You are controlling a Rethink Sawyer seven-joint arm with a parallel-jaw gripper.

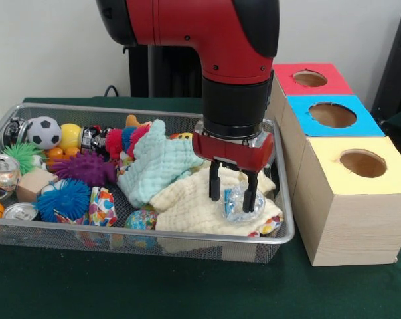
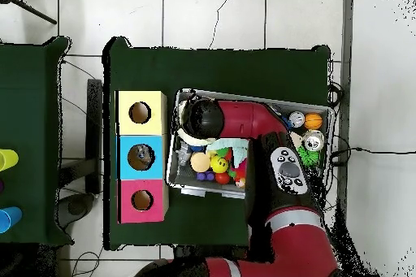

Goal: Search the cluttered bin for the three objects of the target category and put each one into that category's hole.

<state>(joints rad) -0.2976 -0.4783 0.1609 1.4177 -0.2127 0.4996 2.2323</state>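
Note:
My gripper [image 1: 232, 193] is down in the right end of the wire bin [image 1: 147, 240]. Its black fingers [image 1: 214, 181] are open around a crumpled clear plastic piece [image 1: 243, 205] that rests on a cream cloth [image 1: 187, 209]. Beside the bin, to its right, stand three wooden boxes with holes on top: red [image 1: 310, 78], blue [image 1: 332, 114] and yellow [image 1: 363, 163]. In the overhead view the arm's wrist [image 2: 201, 116] covers the gripper; the yellow box [image 2: 140, 113], blue box [image 2: 140, 157] and red box [image 2: 142, 201] line the bin's left side.
A mint cloth [image 1: 159, 166] lies heaped mid-bin. Left of it are a soccer ball [image 1: 44, 131], yellow ball [image 1: 71, 136], purple spiky ball [image 1: 87, 168], blue spiky ball [image 1: 63, 199], wooden block [image 1: 34, 183], party hat [image 1: 102, 206] and cans [image 1: 2, 171].

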